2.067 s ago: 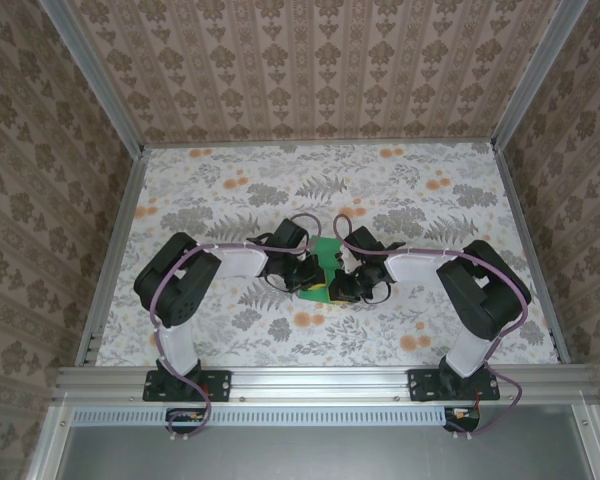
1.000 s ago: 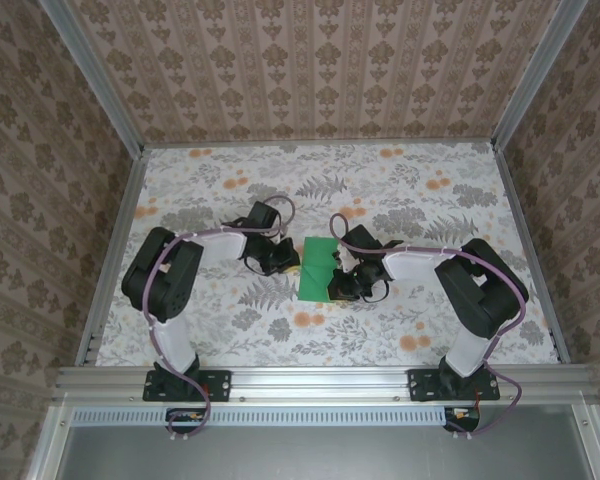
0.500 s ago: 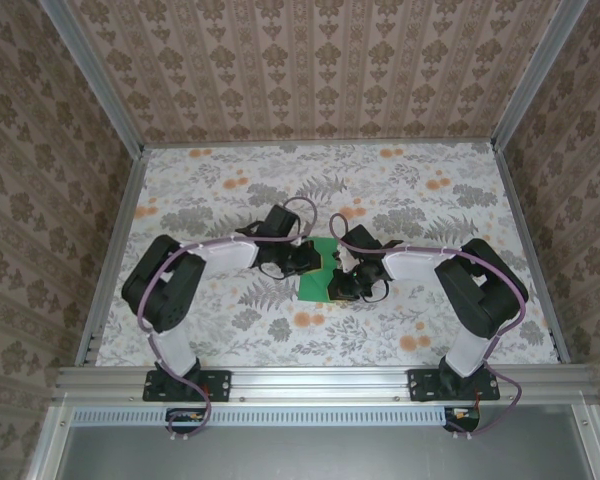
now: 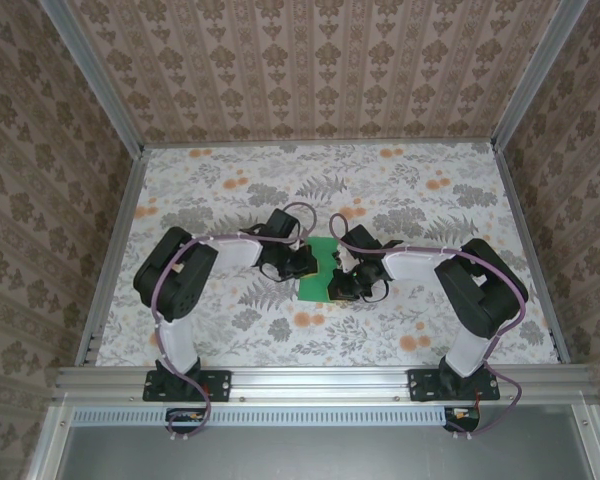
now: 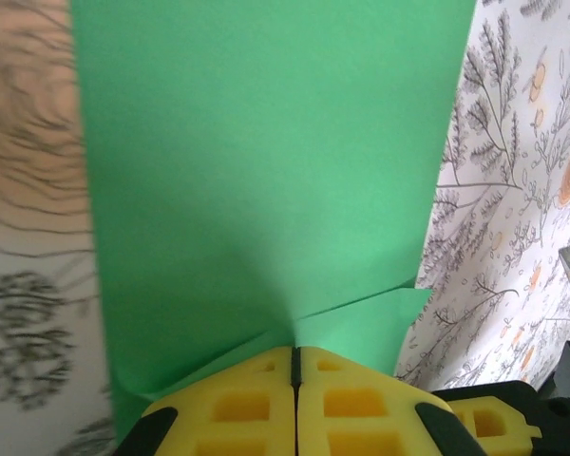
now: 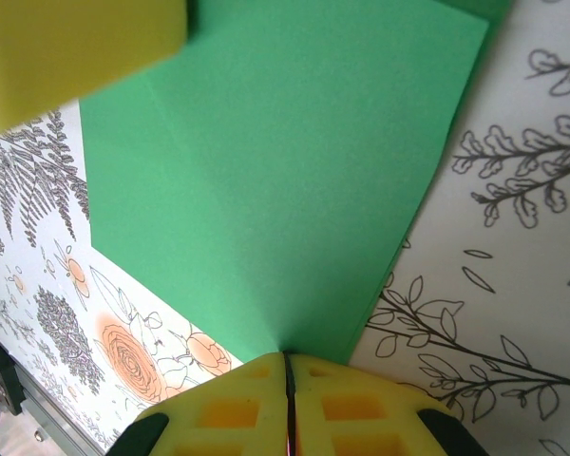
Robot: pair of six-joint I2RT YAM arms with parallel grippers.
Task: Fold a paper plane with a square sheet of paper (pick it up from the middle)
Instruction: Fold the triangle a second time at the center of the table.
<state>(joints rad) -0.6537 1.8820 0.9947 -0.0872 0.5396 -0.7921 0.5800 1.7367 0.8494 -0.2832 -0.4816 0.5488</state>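
Green paper [image 4: 318, 272] folded abt once, no dart yet; L end effector [image 5: 295, 363] shut, presses on its middle; R end effector [image 6: 287, 366] shut at near right corner.

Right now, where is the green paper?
From above, the green paper lies mid-table on the floral cloth, between the left gripper and right gripper, both shut on it.

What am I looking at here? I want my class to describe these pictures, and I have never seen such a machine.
Two robot arms are bolted at the near edge of a table covered with a floral cloth. One picture looks down from above; the other two come from a camera on each wrist. Between the arms sits a sheet of green paper, partly folded. The left gripper and the right gripper both have their yellow pads shut, the left on the middle of it and the right at its near right corner.
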